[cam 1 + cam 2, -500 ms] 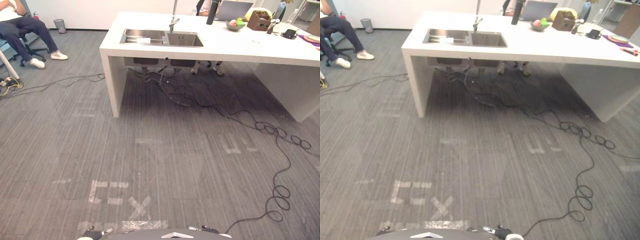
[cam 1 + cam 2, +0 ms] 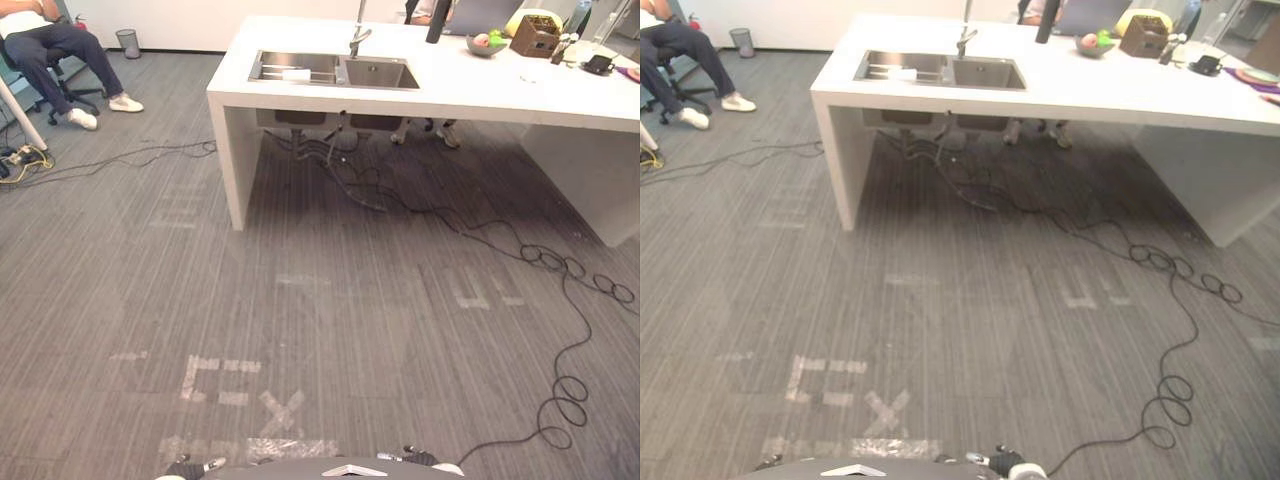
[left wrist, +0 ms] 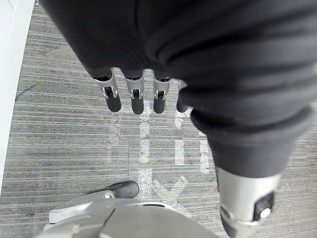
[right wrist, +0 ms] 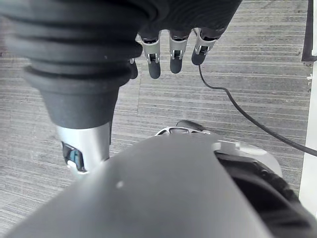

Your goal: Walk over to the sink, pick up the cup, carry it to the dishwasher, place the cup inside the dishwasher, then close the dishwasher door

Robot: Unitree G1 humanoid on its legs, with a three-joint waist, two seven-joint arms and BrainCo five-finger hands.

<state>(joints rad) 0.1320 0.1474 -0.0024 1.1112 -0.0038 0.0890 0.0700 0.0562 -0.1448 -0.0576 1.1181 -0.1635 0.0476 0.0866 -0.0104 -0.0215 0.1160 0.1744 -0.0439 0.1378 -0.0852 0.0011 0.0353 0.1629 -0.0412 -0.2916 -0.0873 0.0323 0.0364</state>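
A white counter [image 2: 470,90] stands ahead across the grey carpet, with a steel double sink [image 2: 335,70] and a tap [image 2: 356,38] set in its left end. In the sink's left basin lies a small white thing [image 2: 296,75]; I cannot tell whether it is the cup. My left hand [image 3: 136,99] hangs at my side with straight fingers and nothing in it, its tips low in the left eye view [image 2: 188,466]. My right hand [image 4: 171,52] hangs the same way, open and empty, above the carpet [image 2: 420,458].
A person sits on an office chair [image 2: 60,50] at the far left, beside a waste bin [image 2: 128,42]. Cables [image 2: 350,175] trail under the counter. A fruit bowl [image 2: 487,42] and a brown box [image 2: 535,35] stand on its far side. Tape marks [image 2: 240,390] lie on the carpet.
The whole picture has shifted a little, so the camera has moved; counter and sink sit slightly further right and higher. Both hands still hang empty.
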